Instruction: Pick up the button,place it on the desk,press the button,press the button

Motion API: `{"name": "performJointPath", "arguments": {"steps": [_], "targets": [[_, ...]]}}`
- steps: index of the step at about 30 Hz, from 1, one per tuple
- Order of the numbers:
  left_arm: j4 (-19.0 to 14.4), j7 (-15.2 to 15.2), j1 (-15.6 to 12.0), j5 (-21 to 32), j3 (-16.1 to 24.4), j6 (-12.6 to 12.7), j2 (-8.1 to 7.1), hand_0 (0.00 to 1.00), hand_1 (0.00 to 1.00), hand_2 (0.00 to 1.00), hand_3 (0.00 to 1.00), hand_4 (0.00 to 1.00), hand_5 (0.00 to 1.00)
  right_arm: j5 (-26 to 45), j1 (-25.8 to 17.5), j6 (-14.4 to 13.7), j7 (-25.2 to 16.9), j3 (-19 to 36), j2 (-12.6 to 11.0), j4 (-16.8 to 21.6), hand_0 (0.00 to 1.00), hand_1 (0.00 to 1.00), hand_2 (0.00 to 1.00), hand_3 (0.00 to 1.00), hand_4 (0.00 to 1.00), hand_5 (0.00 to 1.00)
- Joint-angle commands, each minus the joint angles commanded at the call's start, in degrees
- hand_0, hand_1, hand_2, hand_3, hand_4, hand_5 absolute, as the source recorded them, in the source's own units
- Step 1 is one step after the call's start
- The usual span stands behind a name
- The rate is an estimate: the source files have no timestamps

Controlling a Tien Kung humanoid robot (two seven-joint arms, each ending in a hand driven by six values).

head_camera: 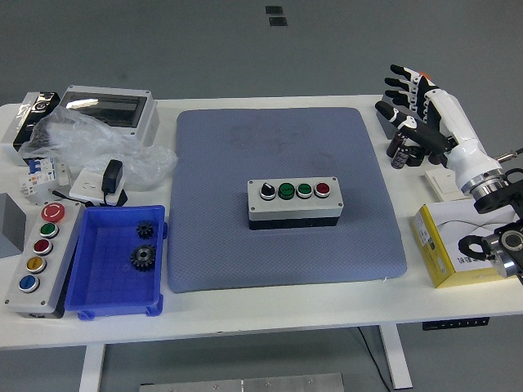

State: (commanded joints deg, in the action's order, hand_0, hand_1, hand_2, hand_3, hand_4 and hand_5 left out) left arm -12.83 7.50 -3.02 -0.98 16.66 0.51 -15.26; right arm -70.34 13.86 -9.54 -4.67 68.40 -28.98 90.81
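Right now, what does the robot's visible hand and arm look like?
Only the right hand shows: white shell over the back, black fingers with white segments. A silver metal ring marks the wrist, with black joint hardware behind it. The left arm is out of view.

My right hand (pixel 425 110): white shell, black fingers. Button box (pixel 294 202): light grey top, dark base; buttons black-and-white, green, green, red. Mat (pixel 245 237): blue-grey, fine dotted texture. Table (pixel 245 314): white. Bin (pixel 114 273): bright blue, holding black gears (pixel 143 245). Second control box (pixel 37 257): grey, buttons red, green, red, yellow, blue. Carton (pixel 445 245): yellow and white.
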Motion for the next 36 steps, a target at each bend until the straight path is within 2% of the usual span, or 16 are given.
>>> {"name": "performJointPath", "arguments": {"steps": [11,22,35,36], "targets": [[0.1,1.0,-1.0,1.1,-0.4,0.1,-0.34,0.701,0.739,0.679,0.735,0.763,0.437,0.8,-0.9,0.1,-0.2,0.2,0.8,-1.2,0.859,0.824,0.868,0.91,0.998,0.679],[0.2,1.8,-1.3,1.7,-1.0,-0.1,-0.29,0.7,0.737,0.679,0.731,0.761,0.432,2.5,-1.4,0.3,-0.8,0.3,1.2,-2.3,0.853,0.812,0.861,0.887,0.998,0.733],[0.2,2.0,-1.4,1.6,-0.7,-0.2,-0.05,0.7,0.736,0.678,0.73,0.759,0.426,13.1,-1.0,2.1,-5.1,-0.4,1.5,-4.8,0.845,0.803,0.852,0.872,0.998,0.744],[0.2,2.1,-1.4,1.6,-0.7,-0.2,-0.06,0.699,0.736,0.678,0.728,0.758,0.426,14.2,-0.9,2.1,-5.5,-0.5,1.5,-4.9,0.836,0.79,0.837,0.861,0.998,0.773]]}}
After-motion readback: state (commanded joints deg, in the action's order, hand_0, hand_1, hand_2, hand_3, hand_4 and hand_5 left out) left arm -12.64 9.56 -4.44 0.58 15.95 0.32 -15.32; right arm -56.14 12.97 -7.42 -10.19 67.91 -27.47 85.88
